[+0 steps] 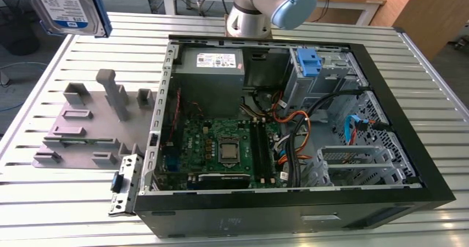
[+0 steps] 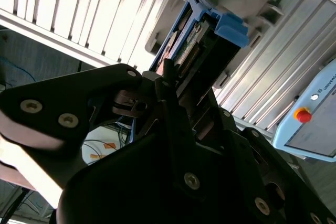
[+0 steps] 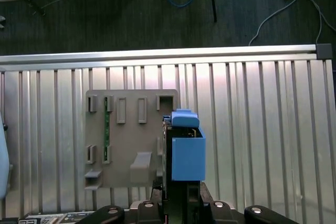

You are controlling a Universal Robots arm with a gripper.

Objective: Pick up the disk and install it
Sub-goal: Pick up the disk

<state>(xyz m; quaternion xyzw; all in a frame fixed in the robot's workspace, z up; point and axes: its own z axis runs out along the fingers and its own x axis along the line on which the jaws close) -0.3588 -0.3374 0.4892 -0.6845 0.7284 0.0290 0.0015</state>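
Observation:
The disk (image 1: pixel 66 8), a silver drive with a blue-and-white label and blue side rails, hangs high in the air at the exterior view's far upper left, above the slatted table. In both wrist views my gripper (image 3: pixel 178 190) (image 2: pixel 189 85) is shut on the disk (image 3: pixel 186 153) (image 2: pixel 210 30), whose blue rail end sticks out past the black fingers (image 2: pixel 168 77). In the first wrist view the disk hovers over the edge of the grey fixture plate (image 3: pixel 131 140).
The grey holder plate (image 1: pixel 88 126) with upright pegs lies on the table (image 1: pixel 59 214) beside the open computer case (image 1: pixel 157 148). Inside are a power-supply box (image 1: pixel 212 60), a blue latch (image 1: pixel 311 60), cables and a metal drive cage (image 1: pixel 359 164). The arm's base (image 1: pixel 253 16) stands behind the case.

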